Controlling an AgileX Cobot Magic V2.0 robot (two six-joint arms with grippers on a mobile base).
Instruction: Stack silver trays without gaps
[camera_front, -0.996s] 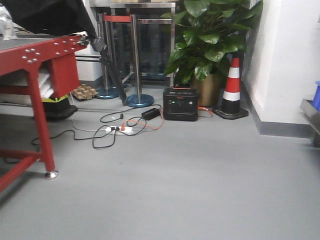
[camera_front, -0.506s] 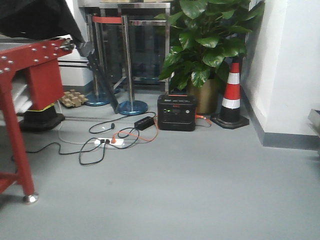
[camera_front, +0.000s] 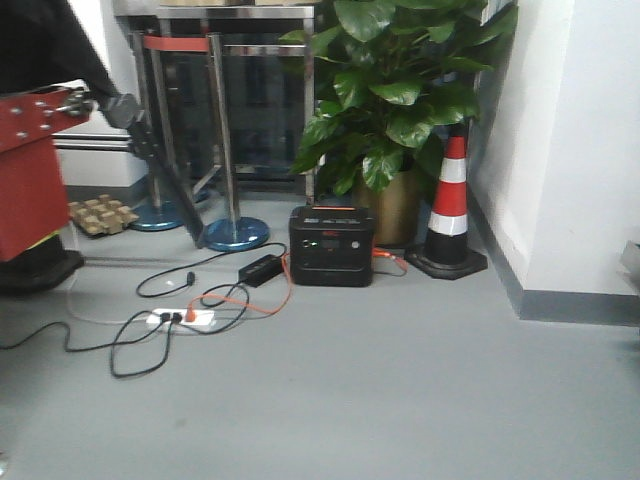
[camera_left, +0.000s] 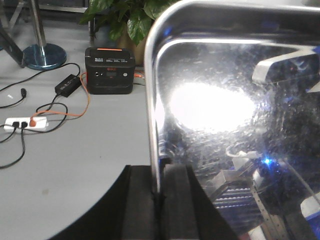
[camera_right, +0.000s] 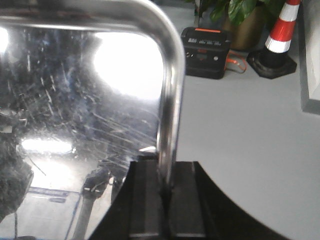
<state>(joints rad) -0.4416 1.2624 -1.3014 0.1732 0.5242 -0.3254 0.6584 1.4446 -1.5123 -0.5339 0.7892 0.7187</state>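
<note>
A silver tray (camera_left: 225, 110) fills the right half of the left wrist view, held up above the grey floor. My left gripper (camera_left: 159, 172) is shut on its left rim, the thin edge pinched between the two black fingers. The same tray (camera_right: 75, 100) fills the left half of the right wrist view, scratched and mirror-bright. My right gripper (camera_right: 167, 170) is shut on its right rim. Neither the tray nor the grippers appear in the front view. No other silver tray is in view.
Ahead on the floor stand a black power station (camera_front: 332, 245), a traffic cone (camera_front: 450, 205), a potted plant (camera_front: 390, 90) and steel stanchions (camera_front: 222, 130). Cables and a power strip (camera_front: 185, 318) lie at the left. A red table frame (camera_front: 30, 170) is at the far left, a white wall (camera_front: 580, 150) at the right.
The front view has swung to the right: the red table has slid almost out at the left edge, and the power station, cone and plant have shifted left and look slightly nearer.
</note>
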